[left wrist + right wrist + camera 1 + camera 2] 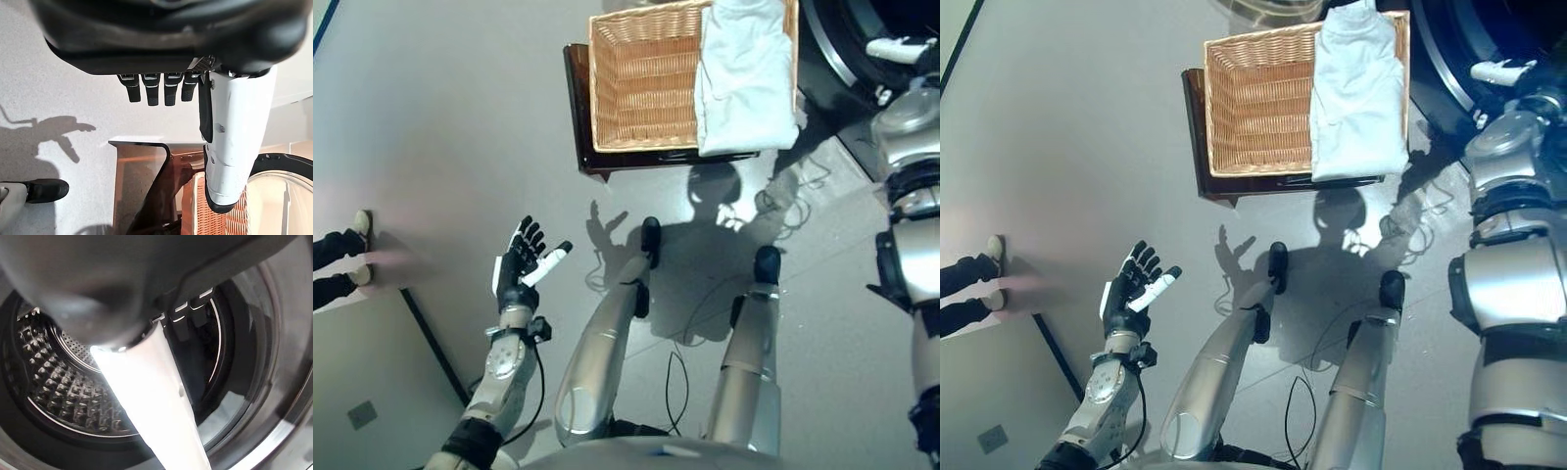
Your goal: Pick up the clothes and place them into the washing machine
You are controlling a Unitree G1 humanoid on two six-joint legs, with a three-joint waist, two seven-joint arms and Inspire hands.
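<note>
I see the dark round-mouthed washing machine (1459, 49) at the far right of my head views, and my right wrist camera looks straight into its perforated steel drum (63, 382), where no cloth shows. Just left of the machine, a rectangular woven wicker basket (641, 83) sits on a low dark-brown wooden stand (578, 108). The pale blue-white folded garment (744, 78) lies in the right half of that basket, its near end draped over the rim; neither of my hands touches it. My right hand (1498, 70) is up at the machine's opening, well apart from the garment; I can make out its white-covered thumb, extended, and its fingers stand open. My left hand (522, 262) hangs over the bare grey floor (440, 127) at lower left, well apart from the basket, palm facing inward, fingers straight and spread, thumb out to the side, holding nothing. A person's dark trouser legs and shoes (342, 257) show at the left edge.
</note>
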